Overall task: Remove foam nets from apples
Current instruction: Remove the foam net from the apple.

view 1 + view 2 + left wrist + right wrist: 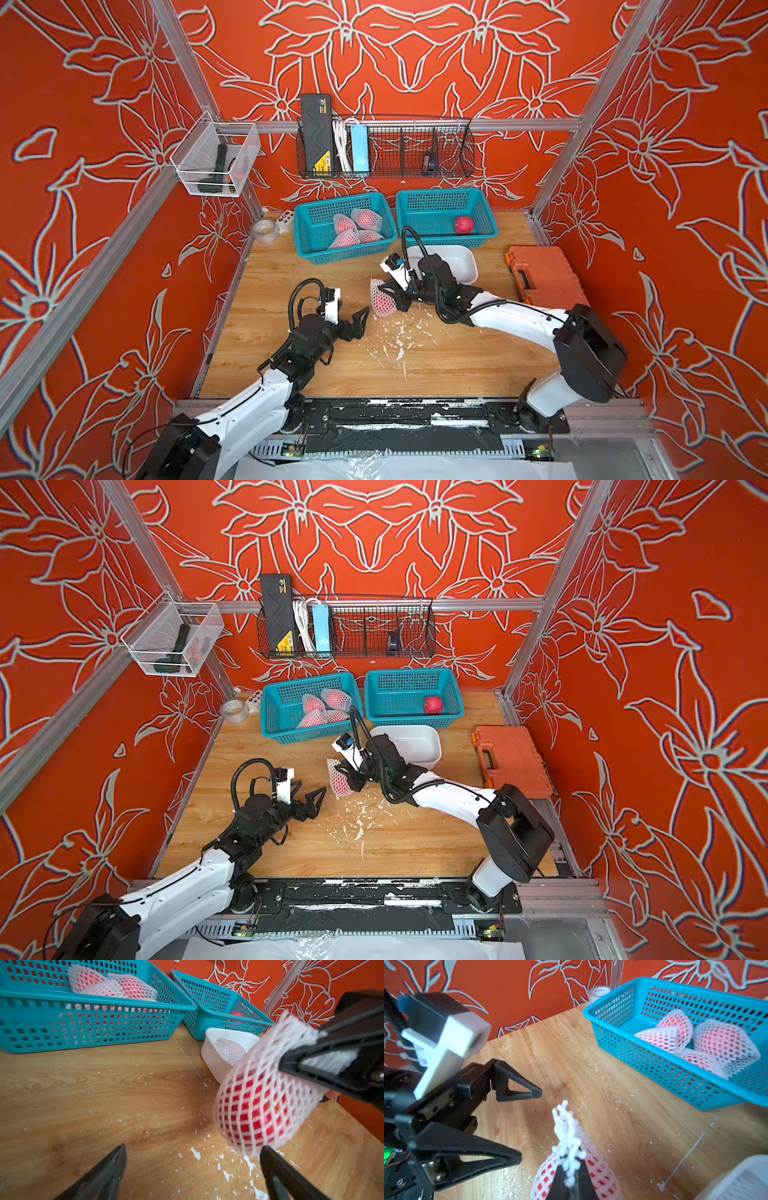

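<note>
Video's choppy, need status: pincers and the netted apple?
Right pincer shut on foam net end, apple inside. Left pincer open, empty, close by. Foam crumbs on table.

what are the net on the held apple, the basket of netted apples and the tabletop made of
Net: soft white foam, matte; puffy strands, frayed at the pinched end. Basket: teal moulded plastic, slight sheen, even grid of holes. Tabletop: wood-grain, satin; laminate or real wood, cannot tell.
</note>
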Controlling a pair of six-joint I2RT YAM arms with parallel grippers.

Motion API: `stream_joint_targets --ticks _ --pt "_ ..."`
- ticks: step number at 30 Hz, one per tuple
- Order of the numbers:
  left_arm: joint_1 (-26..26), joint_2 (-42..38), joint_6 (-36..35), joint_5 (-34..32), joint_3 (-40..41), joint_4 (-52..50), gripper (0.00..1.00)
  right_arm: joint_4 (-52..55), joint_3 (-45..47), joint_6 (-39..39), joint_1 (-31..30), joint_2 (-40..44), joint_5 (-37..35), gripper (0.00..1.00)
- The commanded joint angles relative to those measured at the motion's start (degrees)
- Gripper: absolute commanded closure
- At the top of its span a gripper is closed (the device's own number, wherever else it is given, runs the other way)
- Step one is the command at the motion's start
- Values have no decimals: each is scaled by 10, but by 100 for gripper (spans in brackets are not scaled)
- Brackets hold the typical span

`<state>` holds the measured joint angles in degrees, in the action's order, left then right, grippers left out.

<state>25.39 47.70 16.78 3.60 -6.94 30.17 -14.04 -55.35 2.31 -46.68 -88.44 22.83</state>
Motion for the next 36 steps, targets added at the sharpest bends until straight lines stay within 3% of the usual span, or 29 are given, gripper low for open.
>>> stream_joint_targets --ticks 1,7,11,14,17,19,22,25,28,31,36 --pt "-1 8 -8 21 -16 36 3 22 -7 14 25 35 2 100" --pt "-1 22 -12 43 -31 44 3 14 -4 67 60 27 50 100" --pt "0 35 -16 59 -25 59 3 55 9 77 58 6 -26 100" --pt "3 56 -17 63 -22 71 3 -11 58 95 58 19 -8 100" --pt "6 79 -20 71 -27 79 3 19 46 108 55 -5 -7 100" --pt "11 102 -24 70 -29 90 4 48 44 79 28 -12 -81 100" --pt "17 124 -30 71 -37 95 4 -41 88 121 36 -12 -58 100" --pt "27 132 -36 67 -43 92 4 3 79 93 7 9 -134 100" --pt "34 130 -40 58 -46 86 4 -16 85 129 24 25 -100 100" --pt "34 126 -41 53 -48 80 4 46 53 133 29 46 -92 100" --pt "34 113 -35 48 -54 68 4 105 -2 138 55 71 4 100"
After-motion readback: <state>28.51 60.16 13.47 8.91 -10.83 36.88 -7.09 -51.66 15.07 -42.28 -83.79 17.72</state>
